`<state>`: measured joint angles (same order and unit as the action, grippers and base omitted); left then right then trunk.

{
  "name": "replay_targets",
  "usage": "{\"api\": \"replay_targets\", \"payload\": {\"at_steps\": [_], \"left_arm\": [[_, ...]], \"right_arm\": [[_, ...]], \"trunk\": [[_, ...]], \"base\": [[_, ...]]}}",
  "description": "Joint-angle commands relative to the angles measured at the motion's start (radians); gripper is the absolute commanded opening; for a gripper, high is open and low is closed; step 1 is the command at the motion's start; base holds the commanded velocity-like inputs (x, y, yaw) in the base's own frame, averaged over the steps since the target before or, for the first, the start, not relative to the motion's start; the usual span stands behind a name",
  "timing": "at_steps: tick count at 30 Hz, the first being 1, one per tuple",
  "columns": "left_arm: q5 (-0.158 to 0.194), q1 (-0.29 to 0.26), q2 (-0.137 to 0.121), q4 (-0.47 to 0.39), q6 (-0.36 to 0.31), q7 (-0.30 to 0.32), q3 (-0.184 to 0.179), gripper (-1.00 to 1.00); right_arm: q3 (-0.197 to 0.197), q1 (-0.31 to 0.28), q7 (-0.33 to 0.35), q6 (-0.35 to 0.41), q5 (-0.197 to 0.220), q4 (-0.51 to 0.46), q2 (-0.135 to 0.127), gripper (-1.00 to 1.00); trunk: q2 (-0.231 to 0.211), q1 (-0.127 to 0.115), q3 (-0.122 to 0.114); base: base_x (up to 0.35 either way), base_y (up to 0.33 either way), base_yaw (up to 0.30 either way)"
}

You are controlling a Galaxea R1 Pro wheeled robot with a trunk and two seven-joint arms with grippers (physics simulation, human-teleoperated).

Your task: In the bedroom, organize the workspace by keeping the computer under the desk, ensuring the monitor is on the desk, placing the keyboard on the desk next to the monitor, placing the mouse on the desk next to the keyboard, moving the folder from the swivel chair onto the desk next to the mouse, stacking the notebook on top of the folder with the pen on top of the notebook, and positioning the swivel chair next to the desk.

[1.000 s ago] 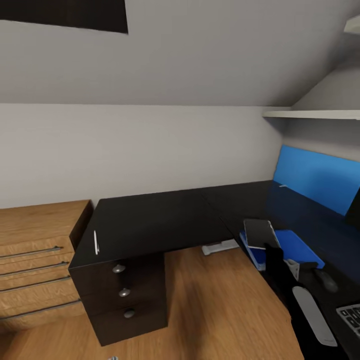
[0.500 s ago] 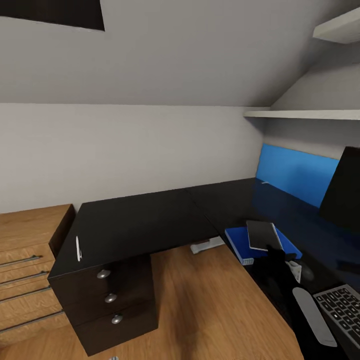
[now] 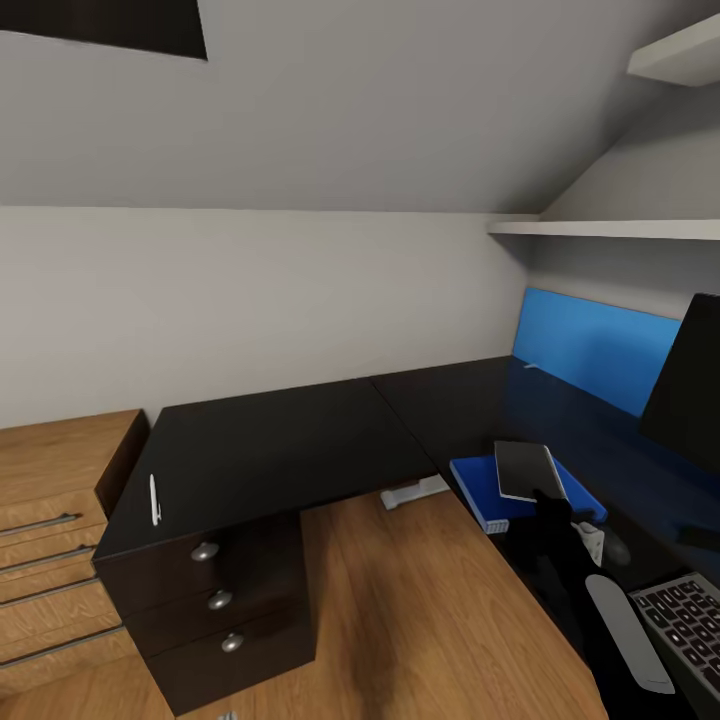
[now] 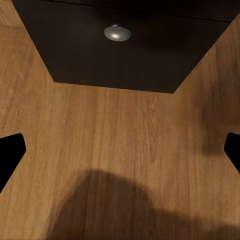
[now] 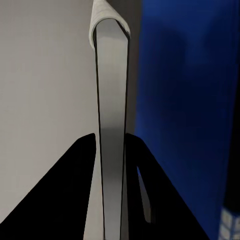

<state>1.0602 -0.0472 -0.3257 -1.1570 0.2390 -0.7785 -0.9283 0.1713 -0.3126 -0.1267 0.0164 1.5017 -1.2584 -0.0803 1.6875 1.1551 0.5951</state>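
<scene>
Little has changed since half a second ago: the right gripper (image 3: 545, 497) still holds the notebook (image 3: 529, 470) tilted above the folder (image 3: 485, 487); the left gripper (image 4: 120, 150) is spread open, holding nothing, over the floor (image 4: 125, 140).

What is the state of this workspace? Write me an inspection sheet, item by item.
Surface: the desk has a glossy black L-shaped top.
Job's things: the folder lies flat on the desk; the notebook is held tilted above it; the pen lies near the desk's far end above the drawers; the keyboard, the mouse and the monitor are on the desk, partly cut off.
Clutter: a pale object on the floor under the desk, unclear what.
Grippers: the right gripper is shut on the notebook's edge; the left gripper is open over the floor.
Cables: nothing seen.
Surroundings: wooden dresser, wall shelf, blue wall panel.
</scene>
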Motion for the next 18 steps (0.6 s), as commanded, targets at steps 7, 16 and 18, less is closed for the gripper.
{"api": "replay_targets", "payload": {"at_steps": [7, 16, 18], "left_arm": [[0.007, -0.002, -0.001, -0.001, 0.006, -0.004, -0.004, 1.0], [0.006, -0.002, -0.001, -0.001, 0.006, -0.004, -0.004, 1.0], [0.005, -0.002, -0.001, -0.002, 0.006, -0.004, -0.004, 1.0]], "right_arm": [[0.003, 0.0, -0.007, 0.0, 0.006, -0.001, -0.003, -1.0], [0.004, 0.0, -0.01, 0.0, 0.006, -0.002, -0.004, -1.0], [0.004, 0.0, -0.01, -0.001, 0.006, -0.002, -0.005, -1.0]], "trunk": [[0.001, 0.0, 0.001], [0.001, 0.0, 0.001], [-0.006, -0.004, -0.002]], "base": [[0.122, -0.029, 0.0], [0.008, -0.002, 0.0], [0.0, 0.0, 0.0]]}}
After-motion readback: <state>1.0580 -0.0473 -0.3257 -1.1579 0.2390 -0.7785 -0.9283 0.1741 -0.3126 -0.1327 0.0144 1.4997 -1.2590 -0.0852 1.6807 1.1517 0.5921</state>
